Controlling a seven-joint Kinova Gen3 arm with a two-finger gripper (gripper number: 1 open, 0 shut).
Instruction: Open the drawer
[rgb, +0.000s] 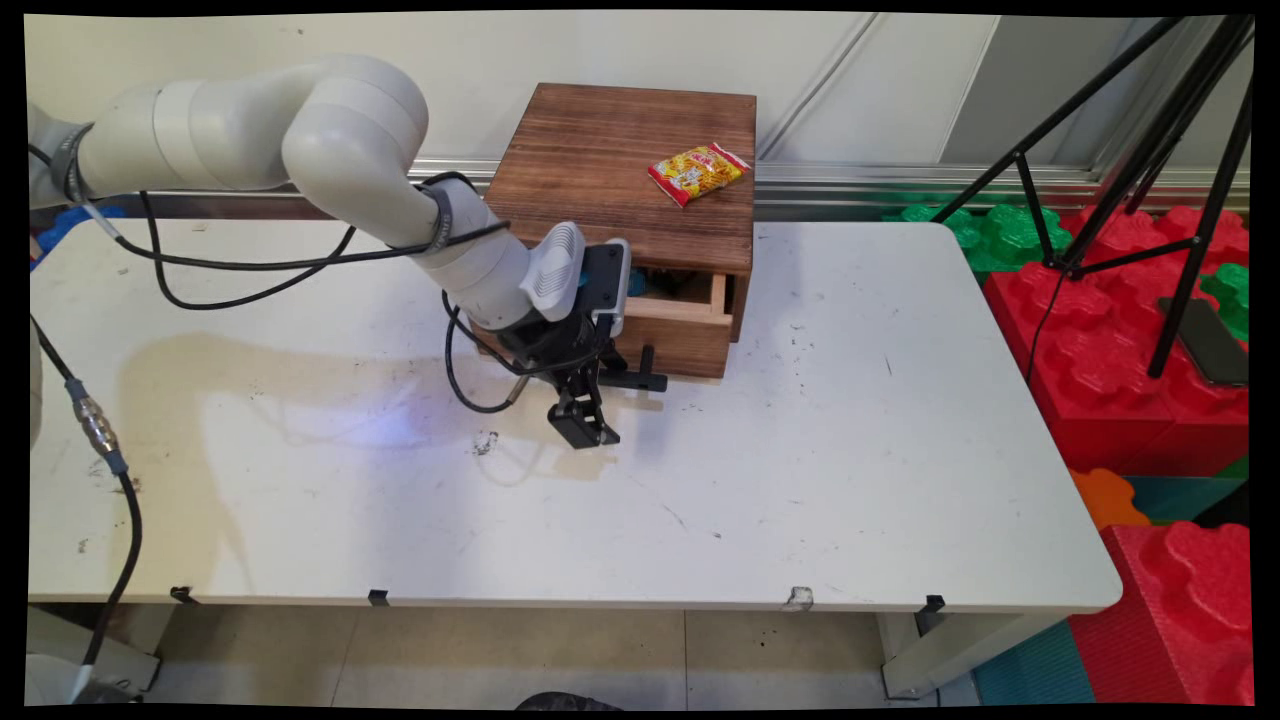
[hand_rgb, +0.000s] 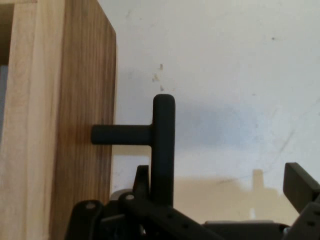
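drawer: pale wooden drawer (rgb: 690, 318) with dark brown front, pulled partly out of the brown wooden box (rgb: 620, 170)
handle: black T-shaped handle (hand_rgb: 159, 137) sticks out from the drawer front, its bar beside the black two-finger gripper (rgb: 592, 425)

Grainy stained wood drawer box (rgb: 625, 160), matt black plastic handle (hand_rgb: 162, 145), glossy snack packet (rgb: 698, 172).

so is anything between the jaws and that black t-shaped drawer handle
Nothing visible does. The black T-shaped handle on the brown wooden drawer sits between the open jaws, close to one of them.
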